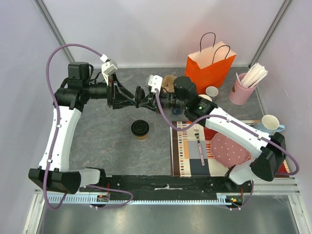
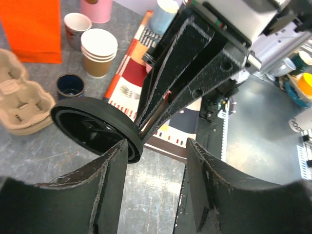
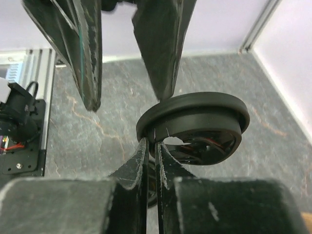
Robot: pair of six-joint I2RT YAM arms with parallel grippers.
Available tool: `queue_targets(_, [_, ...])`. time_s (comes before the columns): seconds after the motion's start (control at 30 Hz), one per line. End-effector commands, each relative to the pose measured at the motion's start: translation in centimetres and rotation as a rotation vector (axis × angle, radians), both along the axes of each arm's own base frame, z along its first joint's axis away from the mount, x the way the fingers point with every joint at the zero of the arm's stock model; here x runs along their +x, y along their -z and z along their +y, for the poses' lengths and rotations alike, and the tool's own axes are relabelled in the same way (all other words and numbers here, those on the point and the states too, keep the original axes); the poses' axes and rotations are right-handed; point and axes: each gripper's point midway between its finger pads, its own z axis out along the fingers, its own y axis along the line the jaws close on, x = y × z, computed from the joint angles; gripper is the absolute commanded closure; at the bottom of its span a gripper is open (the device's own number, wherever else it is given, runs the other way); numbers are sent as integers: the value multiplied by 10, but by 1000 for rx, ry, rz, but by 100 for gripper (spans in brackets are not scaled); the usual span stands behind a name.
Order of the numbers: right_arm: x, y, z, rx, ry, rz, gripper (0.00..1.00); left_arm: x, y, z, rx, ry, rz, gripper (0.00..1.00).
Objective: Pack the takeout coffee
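Observation:
The takeout coffee (image 1: 140,129), a brown paper cup with a black lid, stands on the grey table below both grippers, untouched. My right gripper (image 3: 155,144) is shut on the rim of a loose black lid (image 3: 195,122) and holds it in the air on edge. The top view shows this gripper (image 1: 142,99) and lid (image 1: 139,93) above the table's middle. My left gripper (image 2: 156,146) is open, and its left finger (image 2: 105,180) overlaps the lid's (image 2: 90,124) rim; I cannot tell if they touch. In the top view it (image 1: 130,100) faces the right gripper tip to tip.
An orange paper bag (image 1: 209,68) stands at the back. A pulp cup carrier (image 2: 19,105) and a stack of lidless cups (image 2: 99,51) sit near it. A pink holder with straws (image 1: 242,90) stands at the back right, and the striped placemat (image 1: 187,151) bears a pink plate (image 1: 229,148) and fork (image 1: 199,141).

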Motion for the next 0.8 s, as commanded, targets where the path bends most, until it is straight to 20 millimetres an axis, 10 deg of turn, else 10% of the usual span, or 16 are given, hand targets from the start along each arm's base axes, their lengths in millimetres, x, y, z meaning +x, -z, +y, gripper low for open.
queue_targets(0.0, [20, 26, -10, -107, 113, 38, 100, 27, 5, 8, 65, -158, -14, 40])
queue_targets(0.17, [40, 57, -28, -239, 253, 69, 100, 67, 39, 33, 215, -381, 1, 38])
queue_targets(0.77, [49, 193, -83, -756, 467, 334, 100, 82, 79, 60, 352, -513, -23, 38])
